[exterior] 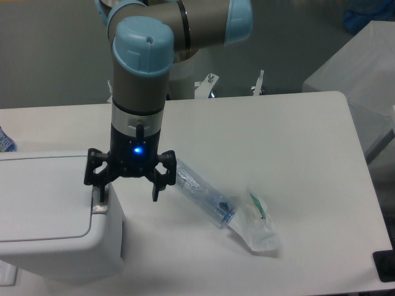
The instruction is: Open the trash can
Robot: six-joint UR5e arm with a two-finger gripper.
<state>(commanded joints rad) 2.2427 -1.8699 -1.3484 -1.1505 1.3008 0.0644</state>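
Observation:
The trash can is a large boxy white bin at the lower left of the table, its flat inset lid down. A small grey latch sits on its right rim. My gripper hangs above the bin's right edge with its fingers spread wide and open. The left finger is just above the latch area. The right finger hangs over the table beside the bin. Nothing is held.
A clear plastic bottle with a blue cap lies on the white table right of the gripper. A crumpled clear bag lies beside it. A grey box stands off the table's far right.

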